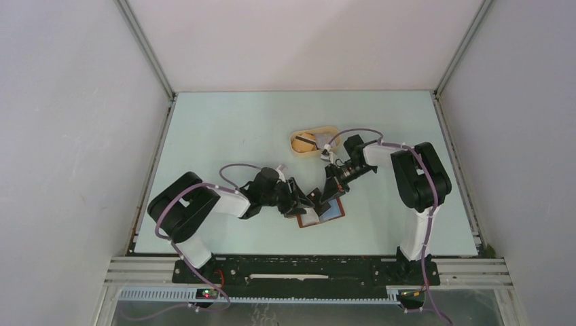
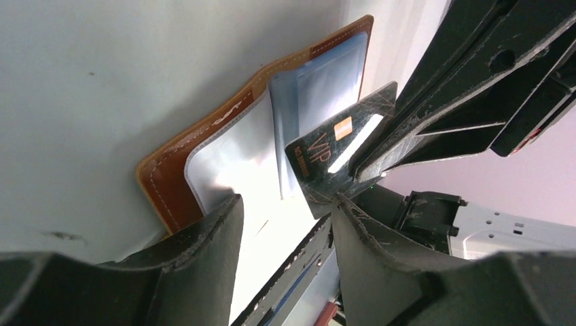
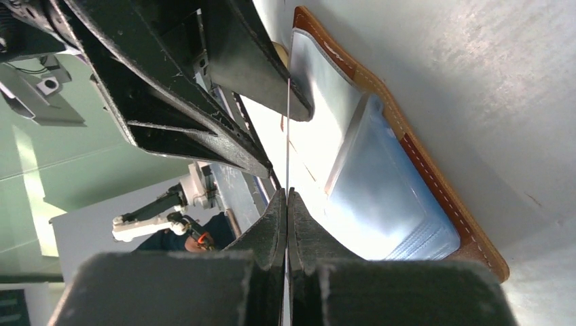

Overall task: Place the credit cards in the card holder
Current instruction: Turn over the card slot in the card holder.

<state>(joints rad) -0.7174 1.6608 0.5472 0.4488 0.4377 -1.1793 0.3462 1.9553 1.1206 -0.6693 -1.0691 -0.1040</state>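
Observation:
The card holder (image 1: 331, 213) lies open on the table, brown leather (image 2: 163, 183) outside and clear plastic sleeves (image 3: 380, 183) inside. My right gripper (image 3: 287, 193) is shut on a credit card, seen edge-on as a thin line (image 3: 288, 136). In the left wrist view the same dark credit card (image 2: 326, 146), marked VIP, stands tilted over the sleeves with its lower corner down at them. My left gripper (image 2: 286, 204) is open. Its jaws stand apart over a white sleeve page, and a dark strip lies between them. The two grippers (image 1: 303, 204) (image 1: 331, 192) meet over the holder.
A tan oval tray (image 1: 299, 144) stands behind the right gripper, with yellowish things (image 1: 320, 140) and a dark strip in it. White walls close in the table on three sides. The arm bases sit on the black rail (image 1: 306, 268) at the near edge.

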